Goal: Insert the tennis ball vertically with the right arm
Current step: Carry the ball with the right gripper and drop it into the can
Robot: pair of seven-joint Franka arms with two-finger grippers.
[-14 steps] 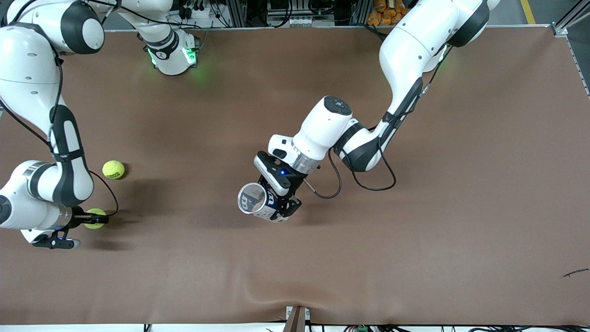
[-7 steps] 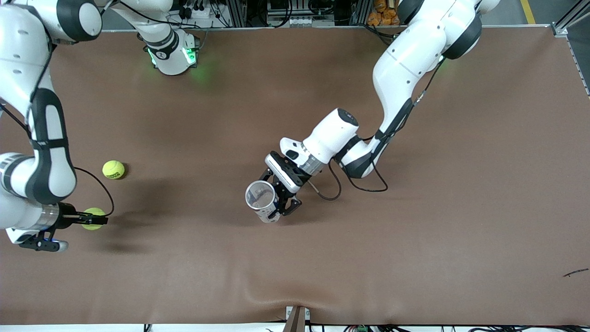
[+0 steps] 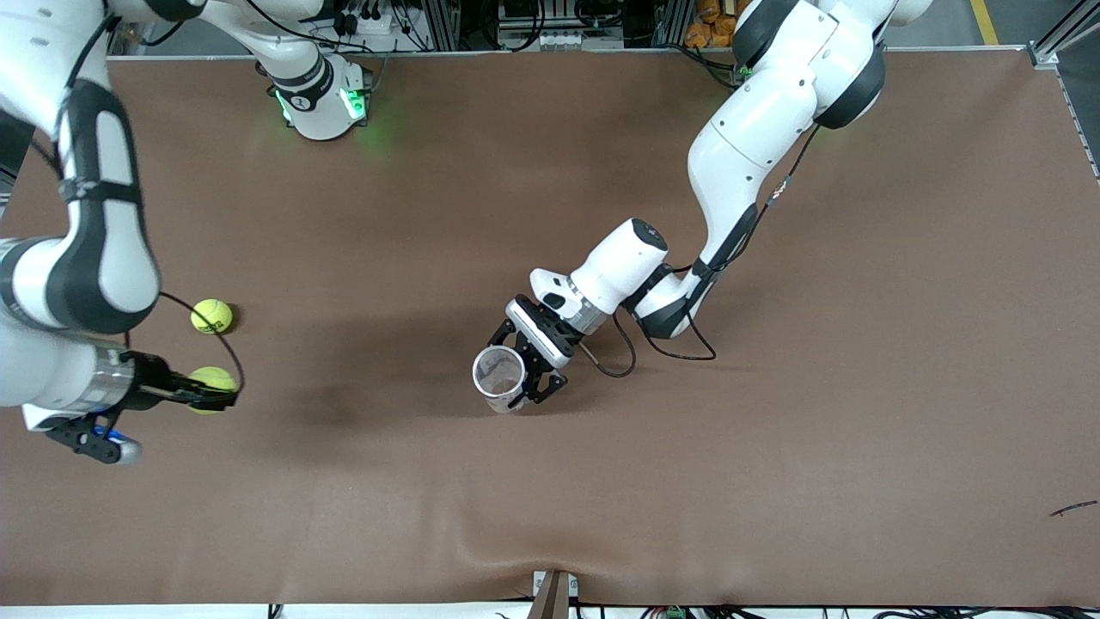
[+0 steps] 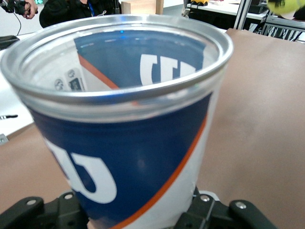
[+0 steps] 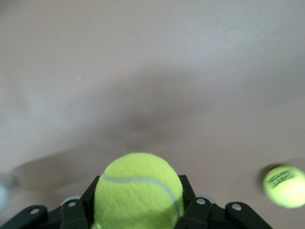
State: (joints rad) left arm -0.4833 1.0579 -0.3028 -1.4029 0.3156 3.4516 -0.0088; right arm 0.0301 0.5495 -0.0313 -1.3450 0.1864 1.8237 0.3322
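My right gripper (image 3: pixel 210 397) is shut on a yellow-green tennis ball (image 3: pixel 210 377) and holds it above the table at the right arm's end; the ball fills the right wrist view (image 5: pixel 138 188) between the black fingers. My left gripper (image 3: pixel 526 376) is shut on a clear tennis ball can (image 3: pixel 499 374) with a blue, white and orange label, mouth up, over the middle of the table. The can fills the left wrist view (image 4: pixel 128 129), and its inside shows no ball.
A second tennis ball (image 3: pixel 211 315) lies on the brown table (image 3: pixel 773 430) beside the held one, farther from the front camera. It also shows in the right wrist view (image 5: pixel 285 185). A small dark twig (image 3: pixel 1072 508) lies far from the left arm's end.
The right gripper has lifted the ball and carried it a little toward the can. The left gripper has tipped the can more upright and lowered it.
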